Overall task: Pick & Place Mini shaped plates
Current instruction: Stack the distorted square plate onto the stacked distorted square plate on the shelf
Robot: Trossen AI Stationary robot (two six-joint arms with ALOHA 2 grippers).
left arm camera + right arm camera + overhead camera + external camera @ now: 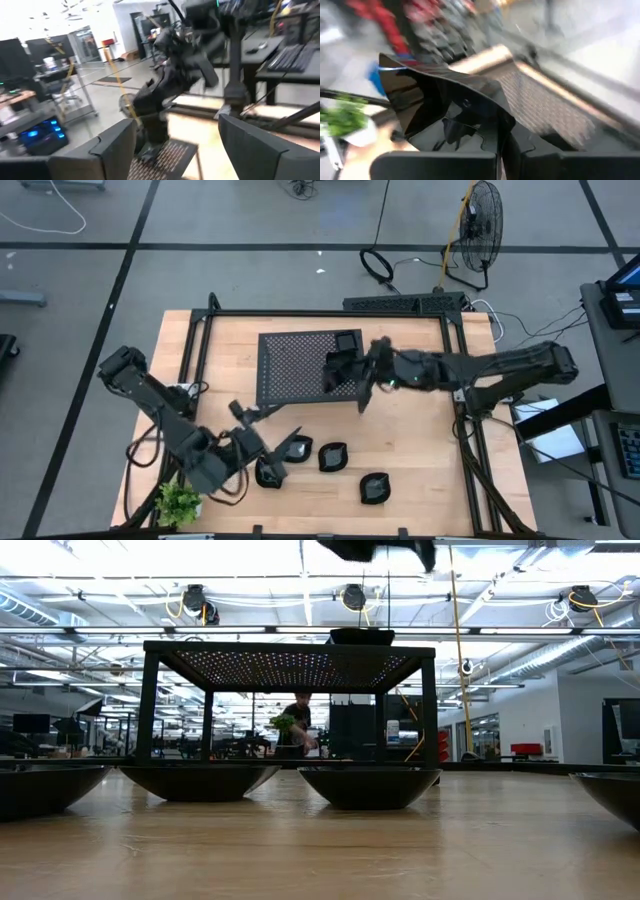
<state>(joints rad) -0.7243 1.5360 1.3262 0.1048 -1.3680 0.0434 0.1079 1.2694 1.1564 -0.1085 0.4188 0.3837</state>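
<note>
Plates on table: four small black plates (330,457) along the near side of the wooden table (420,440), just ahead of the left arm.
Plate on rack: one more (346,341), at the far right corner of the perforated rack (290,365).
Plate in hand: a square plate (445,107), clamped by one edge in the right gripper (352,372), above the rack's right side.
Right gripper: fingers fully closed on that plate's rim.
Left gripper (262,448): fingers spread wide, nothing between them, high over the row of plates on the table.
Step in hand: carrying a plate to the rack; probably the placing stage.
Next move: calls for lowering the held plate flat onto a free patch of rack, clear of the plate already there, then letting go.
Orientation: held plate tilted steeply, hollow side toward the wrist camera; no clear long axis, being roughly square, though blur makes the exact tilt uncertain.
Plant (178,502): near left corner, uninvolved.
</note>
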